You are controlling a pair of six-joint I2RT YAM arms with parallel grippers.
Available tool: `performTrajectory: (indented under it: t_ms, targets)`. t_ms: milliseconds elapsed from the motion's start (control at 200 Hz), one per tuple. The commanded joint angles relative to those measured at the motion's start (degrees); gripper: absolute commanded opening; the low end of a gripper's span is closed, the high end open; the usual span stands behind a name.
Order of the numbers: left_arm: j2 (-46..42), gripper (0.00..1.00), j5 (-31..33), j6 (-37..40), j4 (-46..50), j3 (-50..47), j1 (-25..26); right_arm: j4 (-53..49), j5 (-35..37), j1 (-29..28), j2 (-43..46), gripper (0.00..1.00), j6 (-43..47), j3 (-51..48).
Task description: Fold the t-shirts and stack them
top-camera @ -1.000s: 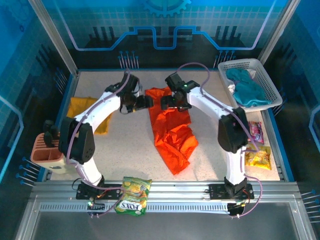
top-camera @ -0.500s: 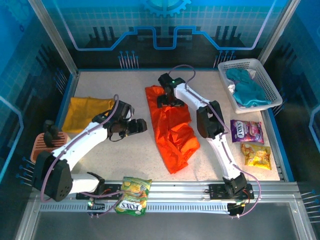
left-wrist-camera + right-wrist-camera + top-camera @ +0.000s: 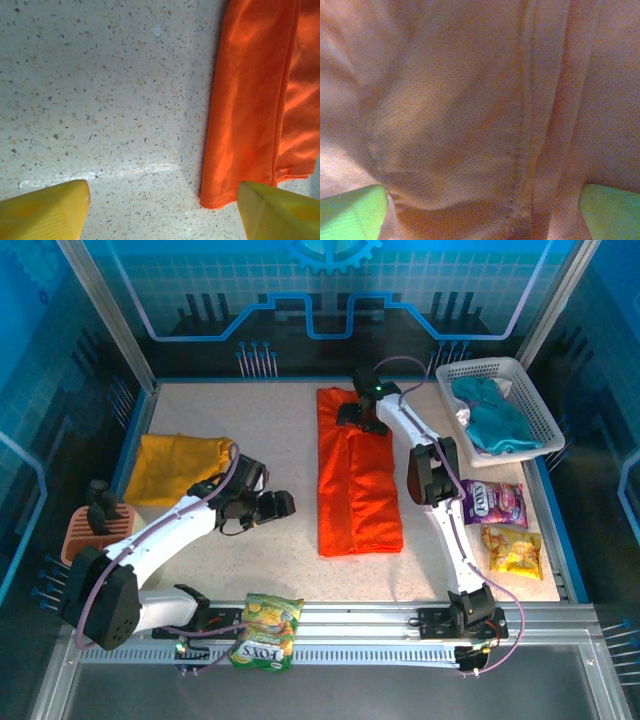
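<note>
The bright orange t-shirt point(image 3: 360, 480) lies flat in the middle of the table as a long rectangle running near to far. My right gripper point(image 3: 362, 420) is low over its far end; in the right wrist view its green fingertips point(image 3: 350, 212) stand wide apart and open, with orange cloth point(image 3: 470, 110) close below. My left gripper point(image 3: 282, 505) hovers open over bare table just left of the shirt's near half. In the left wrist view the shirt's near corner point(image 3: 250, 110) sits just inside the right yellow finger point(image 3: 280, 215). The mustard-yellow t-shirt point(image 3: 175, 468) lies at far left.
A white basket point(image 3: 530, 375) with teal cloth stands at the back right. Two snack bags point(image 3: 492, 502) point(image 3: 515, 552) lie along the right edge, and a green Fox's bag point(image 3: 265, 632) sits on the front rail. A pink holder point(image 3: 95, 535) stands at the left edge.
The crumpled orange shirt now lies smoothed into a long flat rectangle, shifted right. My right gripper moved right to its far end. My left arm drew back toward the near left.
</note>
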State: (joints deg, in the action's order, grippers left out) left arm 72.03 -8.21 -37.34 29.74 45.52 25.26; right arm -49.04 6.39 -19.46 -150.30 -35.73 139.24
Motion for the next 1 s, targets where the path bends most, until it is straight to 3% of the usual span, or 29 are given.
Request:
performTrajectory:
  t_ms: [0, 175, 510, 595, 755, 991]
  targets:
    - [1.3, 0.78, -1.3, -0.6, -0.6, 0.6, 0.4, 3.3, -3.4, -0.5, -0.7, 1.00, -1.0, 0.2]
    - [2.1, 0.78, -4.2, -1.5, -2.8, -0.9, 1.3, 4.8, -3.4, -1.1, 10.0, 1.00, 2.6, -7.6]
    - [7.3, 0.71, -5.0, -5.5, -7.6, -0.8, 9.4, 7.5, -3.8, 0.5, 38.5, 1.00, 7.6, -39.7]
    - [8.8, 0.66, -5.0, -6.7, -8.8, -0.8, 11.7, 6.5, -5.0, 1.4, 45.1, 0.88, 7.9, -48.6]
    - [11.4, 0.55, -4.7, -9.3, -11.0, -1.1, 15.4, 6.7, -7.2, 1.9, 57.3, 0.81, 7.2, -66.4]
    - [13.8, 0.50, -3.5, -13.8, -14.9, -2.2, 19.9, 7.9, -11.8, 2.1, 70.4, 0.73, 4.6, -88.0]
